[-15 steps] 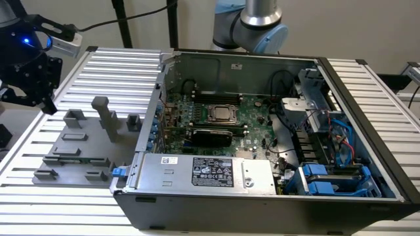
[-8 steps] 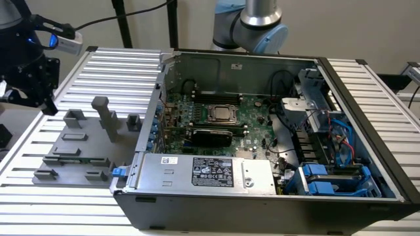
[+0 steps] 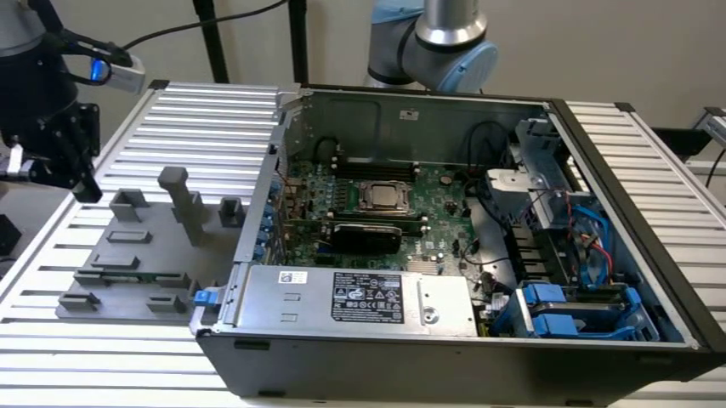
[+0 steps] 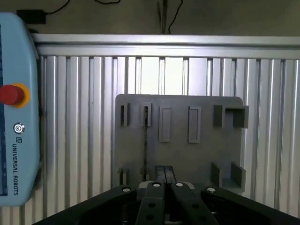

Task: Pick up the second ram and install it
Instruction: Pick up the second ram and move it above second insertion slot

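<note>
Wrist view first: my fingers (image 4: 164, 173) are drawn together, tip against tip, with nothing held between them. I hang in the air over the grey fixture plate (image 4: 187, 154) and touch no part of it. On that plate the second ram (image 4: 145, 140) stands on its long edge. From above it is a thin dark line running from one slotted grey block to another. It sits off to one side of my tips, apart from them.

The plate lies flat on the ribbed aluminium tabletop (image 4: 84, 93). A pale blue teach pendant (image 4: 16, 150) with a red button (image 4: 11, 94) rests on the same tabletop beside the plate.

In the exterior view I am raised above the plate's far corner, on the exterior view's left. The ram shows as a green strip between two low blocks along the plate's near edge, apart from me. Just beside the plate, on the exterior view's right, lies an open computer case (image 3: 454, 361). Inside it the motherboard (image 3: 437, 191) carries a CPU socket (image 3: 383, 197) near its middle. A silver power supply (image 3: 363, 297) runs along the case's near wall, with blue drive caddies (image 3: 567, 310) in the near corner. A grey and blue arm joint (image 3: 448, 38) rises behind the case.
</note>
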`<state>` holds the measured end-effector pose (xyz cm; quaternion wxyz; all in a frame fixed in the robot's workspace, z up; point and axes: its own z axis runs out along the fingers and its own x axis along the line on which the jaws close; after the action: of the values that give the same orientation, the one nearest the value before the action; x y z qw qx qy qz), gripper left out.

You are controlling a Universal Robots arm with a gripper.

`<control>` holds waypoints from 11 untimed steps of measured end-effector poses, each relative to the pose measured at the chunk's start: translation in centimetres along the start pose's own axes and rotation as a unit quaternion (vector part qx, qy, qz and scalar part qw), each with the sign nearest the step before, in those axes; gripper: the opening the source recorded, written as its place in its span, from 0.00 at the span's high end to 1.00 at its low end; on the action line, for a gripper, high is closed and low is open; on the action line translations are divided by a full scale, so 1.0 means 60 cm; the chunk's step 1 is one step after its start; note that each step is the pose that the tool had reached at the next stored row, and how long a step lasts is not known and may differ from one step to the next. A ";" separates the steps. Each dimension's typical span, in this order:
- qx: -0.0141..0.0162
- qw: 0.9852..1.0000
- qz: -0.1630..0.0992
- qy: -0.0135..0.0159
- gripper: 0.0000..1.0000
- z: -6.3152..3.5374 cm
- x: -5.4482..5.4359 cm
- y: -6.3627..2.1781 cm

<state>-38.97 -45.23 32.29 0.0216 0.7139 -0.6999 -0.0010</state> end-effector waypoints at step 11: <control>0.001 1.000 -0.007 -0.008 0.89 0.022 0.026 -0.013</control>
<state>-38.22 -46.79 30.99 0.0159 0.7191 -0.6947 -0.0062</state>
